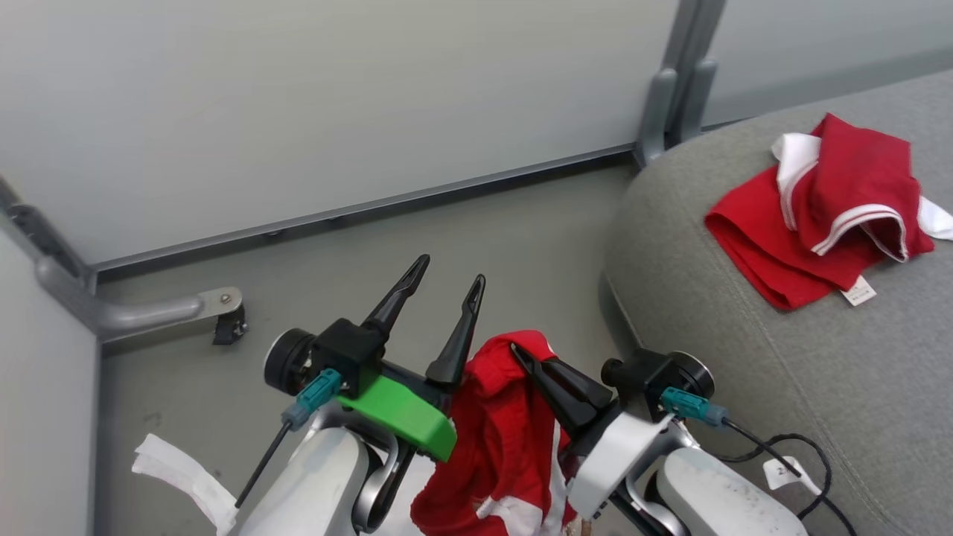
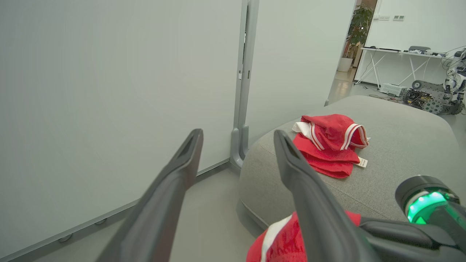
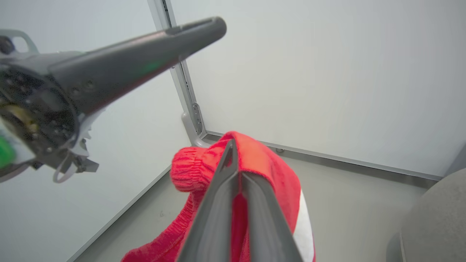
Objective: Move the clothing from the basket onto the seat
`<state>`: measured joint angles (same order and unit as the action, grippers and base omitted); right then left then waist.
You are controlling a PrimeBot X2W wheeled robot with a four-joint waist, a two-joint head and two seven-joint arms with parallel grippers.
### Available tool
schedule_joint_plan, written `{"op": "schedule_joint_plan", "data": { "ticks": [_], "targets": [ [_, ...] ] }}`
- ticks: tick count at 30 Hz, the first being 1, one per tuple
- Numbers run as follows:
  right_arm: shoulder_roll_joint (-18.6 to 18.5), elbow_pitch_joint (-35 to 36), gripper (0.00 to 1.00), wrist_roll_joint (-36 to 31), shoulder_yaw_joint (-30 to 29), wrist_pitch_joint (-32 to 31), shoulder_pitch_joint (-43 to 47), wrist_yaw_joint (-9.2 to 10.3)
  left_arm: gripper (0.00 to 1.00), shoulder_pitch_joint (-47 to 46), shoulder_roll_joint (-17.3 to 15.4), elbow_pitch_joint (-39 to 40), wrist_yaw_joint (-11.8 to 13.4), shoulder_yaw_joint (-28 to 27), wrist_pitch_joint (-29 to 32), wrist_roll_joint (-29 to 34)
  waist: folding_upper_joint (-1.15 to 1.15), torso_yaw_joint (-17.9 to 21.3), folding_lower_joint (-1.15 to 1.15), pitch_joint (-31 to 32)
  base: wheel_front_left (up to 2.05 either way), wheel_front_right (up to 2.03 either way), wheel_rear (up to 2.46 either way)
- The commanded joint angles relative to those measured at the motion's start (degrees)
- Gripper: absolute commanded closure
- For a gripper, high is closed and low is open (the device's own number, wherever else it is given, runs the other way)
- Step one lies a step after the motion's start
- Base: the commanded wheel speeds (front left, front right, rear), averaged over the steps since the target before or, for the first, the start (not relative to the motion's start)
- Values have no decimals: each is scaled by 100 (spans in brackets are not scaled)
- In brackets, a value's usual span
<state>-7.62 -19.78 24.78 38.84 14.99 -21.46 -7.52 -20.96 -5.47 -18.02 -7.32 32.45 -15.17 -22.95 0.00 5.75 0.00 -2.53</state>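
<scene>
And the right gripper [image 1: 521,356] clamps shut on the red-and-white garment [image 1: 499,439], which hangs straight down beneath it, the left gripper [image 1: 450,272] splayed open and empty just beside, while the grey seat [image 1: 744,357], carrying one folded garment [image 1: 819,216], lies to the robot's right, nearer the holding arm.

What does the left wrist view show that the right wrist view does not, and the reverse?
Left wrist view adds: the left tool with fingers spread apart, a red garment lying on the seat, a plant and a table behind. Right wrist view adds: the ribbed cuff of the hanging garment at the shut right tool. Both share: both tools, the hanging garment, the seat, floor, wall panels.
</scene>
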Motion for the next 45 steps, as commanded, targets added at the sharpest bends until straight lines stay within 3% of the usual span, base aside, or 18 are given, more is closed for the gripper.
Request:
{"op": "schedule_joint_plan", "data": {
  "ticks": [1,9,16,23,31,38,45],
  "targets": [
    [-42,109,100,-53,-86,29,96,7,0,117,-74,33,-31,-70,4,103,0,889,0,-121,0,0,0],
    [-194,588,100,-142,-477,29,277,6,0,382,-183,290,-31,-238,4,277,0,1976,0,-322,0,0,0],
    [-404,928,100,-310,-740,29,0,6,0,411,-235,427,-31,-147,4,341,0,2511,0,-614,0,0,0],
    [-890,1282,100,-630,-1183,28,-860,6,0,122,-429,504,-31,180,4,296,0,2591,0,-1152,0,0,0],
    [-1659,1419,100,-946,-1926,28,-2523,7,0,-14,-755,559,-31,285,5,287,0,2573,0,-1739,0,0,0],
    [-2339,868,100,-1229,-2687,10,-3650,7,0,-224,-977,708,-31,397,4,346,0,2236,0,-2214,0,0,0],
    [-2389,-43,100,-1381,-3228,-51,-3914,7,0,-558,-1105,806,-31,521,5,322,0,1792,0,-2682,0,0,0]
  ]
}}
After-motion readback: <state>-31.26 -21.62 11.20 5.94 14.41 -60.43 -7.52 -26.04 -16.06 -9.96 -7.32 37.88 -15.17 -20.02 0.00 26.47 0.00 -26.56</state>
